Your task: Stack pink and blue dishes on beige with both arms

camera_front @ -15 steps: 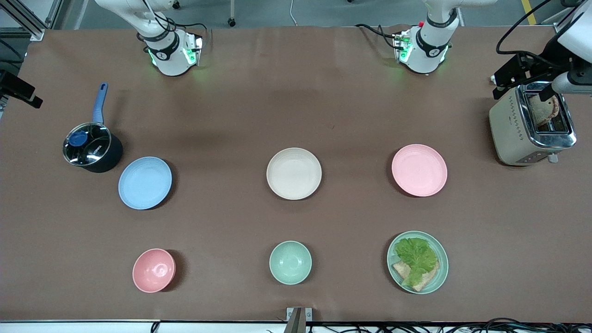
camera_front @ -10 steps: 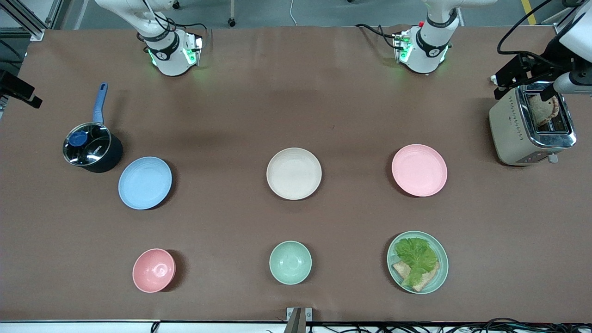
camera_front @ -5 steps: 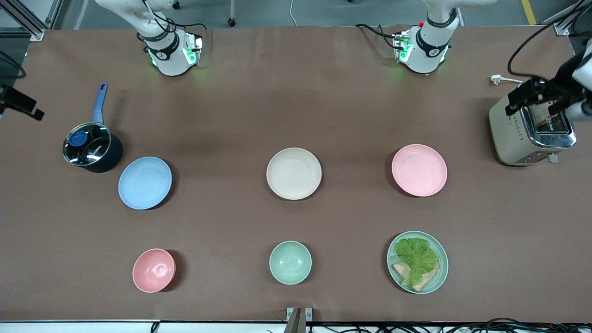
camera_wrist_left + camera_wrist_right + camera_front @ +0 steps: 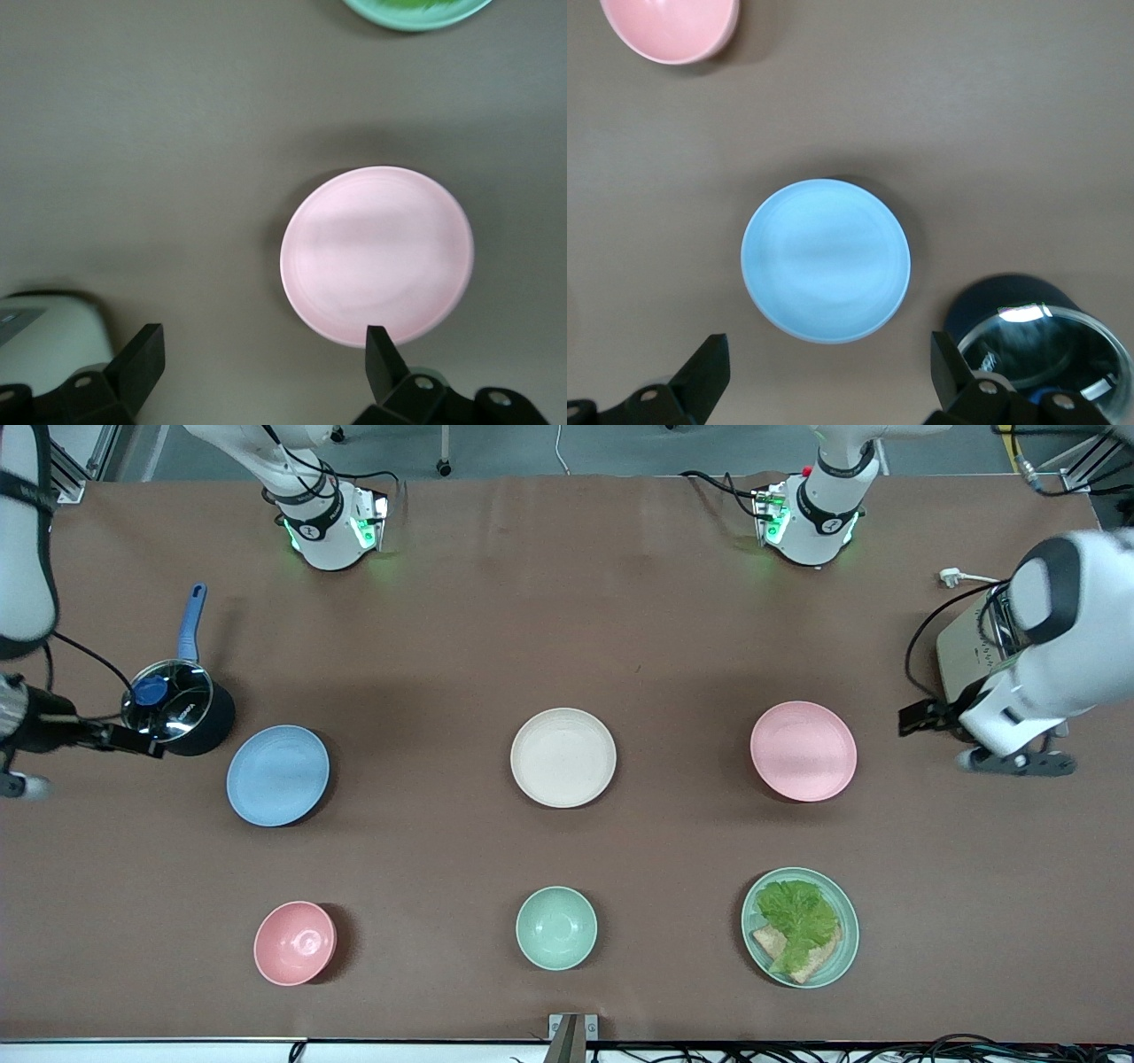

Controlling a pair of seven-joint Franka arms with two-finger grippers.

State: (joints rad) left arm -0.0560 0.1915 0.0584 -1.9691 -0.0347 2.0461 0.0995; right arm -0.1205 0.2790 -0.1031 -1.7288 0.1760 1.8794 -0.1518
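The cream-beige plate (image 4: 563, 757) lies mid-table. The pink plate (image 4: 803, 750) (image 4: 376, 252) lies beside it toward the left arm's end, and the blue plate (image 4: 278, 775) (image 4: 826, 259) toward the right arm's end. All three are bare and flat on the table. My left gripper (image 4: 1016, 763) (image 4: 261, 363) hangs open over bare table between the pink plate and the toaster, holding nothing. My right gripper (image 4: 124, 745) (image 4: 828, 367) hangs open and empty over the table edge beside the pot, short of the blue plate.
A lidded dark pot (image 4: 177, 708) (image 4: 1036, 341) with a blue handle stands near the blue plate. The toaster (image 4: 961, 655) is partly hidden by the left arm. Nearer the camera sit a pink bowl (image 4: 295, 943), a mint bowl (image 4: 556, 927) and a mint plate with lettuce and bread (image 4: 800, 927).
Both arms have swung in from the table's ends. The left gripper left the toaster and came down beside the pink plate; the right came in beside the pot. The plates have not moved.
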